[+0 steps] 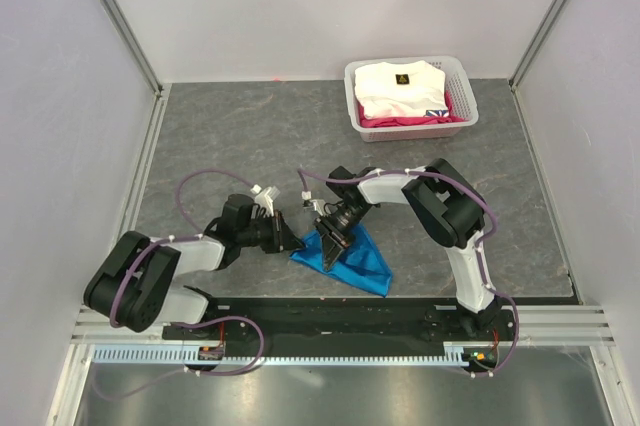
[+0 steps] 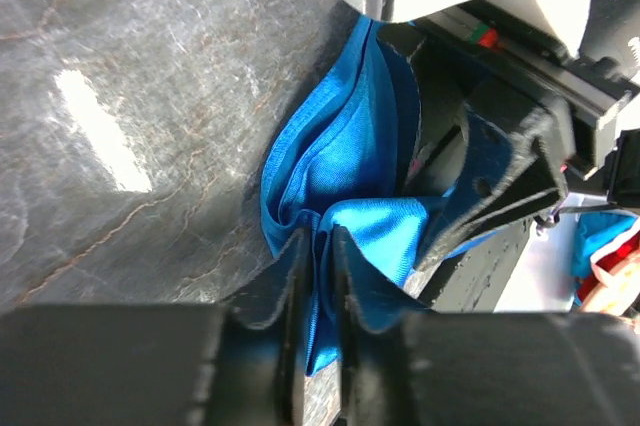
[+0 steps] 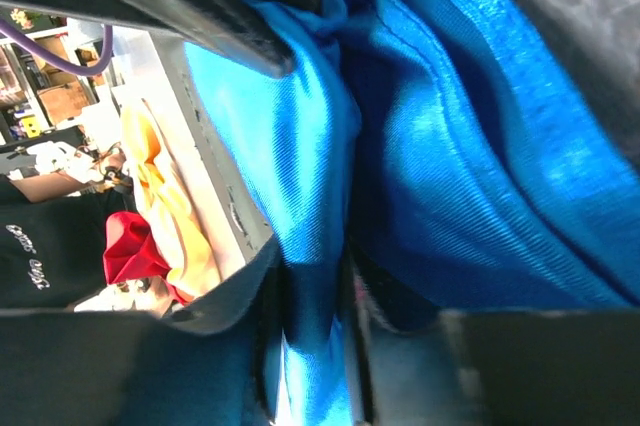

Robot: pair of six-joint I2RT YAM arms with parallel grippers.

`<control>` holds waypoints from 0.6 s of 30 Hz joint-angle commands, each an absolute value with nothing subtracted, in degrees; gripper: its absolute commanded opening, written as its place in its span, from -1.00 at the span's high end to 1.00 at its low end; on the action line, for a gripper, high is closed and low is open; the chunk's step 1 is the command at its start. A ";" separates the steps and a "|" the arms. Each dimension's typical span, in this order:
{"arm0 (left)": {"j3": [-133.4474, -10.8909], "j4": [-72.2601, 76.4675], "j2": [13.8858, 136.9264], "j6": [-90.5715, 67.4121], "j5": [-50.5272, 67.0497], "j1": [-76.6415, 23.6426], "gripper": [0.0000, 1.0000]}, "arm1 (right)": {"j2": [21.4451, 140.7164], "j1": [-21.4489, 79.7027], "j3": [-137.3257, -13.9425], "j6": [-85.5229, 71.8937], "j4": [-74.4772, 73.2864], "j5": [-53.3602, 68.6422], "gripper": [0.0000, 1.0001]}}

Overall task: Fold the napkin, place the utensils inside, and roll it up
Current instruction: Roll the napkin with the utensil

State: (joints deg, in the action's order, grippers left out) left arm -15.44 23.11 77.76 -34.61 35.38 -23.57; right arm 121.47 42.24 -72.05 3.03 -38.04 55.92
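Top external view: the left gripper (image 1: 291,238) and right gripper (image 1: 330,236) meet over the bright blue napkin (image 1: 347,262) at the near side of the table (image 1: 240,131).

The napkin lies bunched in a rough triangle on the grey marbled tabletop, one corner lifted between the two grippers, well apart from the white plastic basket (image 1: 468,114) of folded clothes (image 1: 398,86) at the far side. Only the wrist views show the fingertips (the overhead is too small). In the left wrist view, the left gripper (image 2: 318,246) has its black fingers nearly together, pinching a gathered pleat of the satiny cloth (image 2: 345,146). In the right wrist view, the right gripper (image 3: 312,281) is opening around a narrow ribbed fold of napkin (image 3: 480,146).
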 commanded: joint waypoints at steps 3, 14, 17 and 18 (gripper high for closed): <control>-18.01 19.70 78.14 -33.31 34.99 -23.82 0.93 | 118.67 42.01 -74.52 3.61 -37.27 44.66 0.02; -23.03 5.28 77.52 -33.05 28.83 -23.73 0.96 | 98.01 43.24 -70.41 0.00 -36.65 24.10 -0.47; -23.64 3.78 77.52 -33.75 27.95 -23.64 0.96 | 92.47 44.90 -66.28 -2.19 -37.09 16.63 -0.55; -23.90 3.52 77.61 -33.84 27.69 -23.64 0.96 | 90.37 45.52 -64.18 -2.98 -37.09 14.78 -0.57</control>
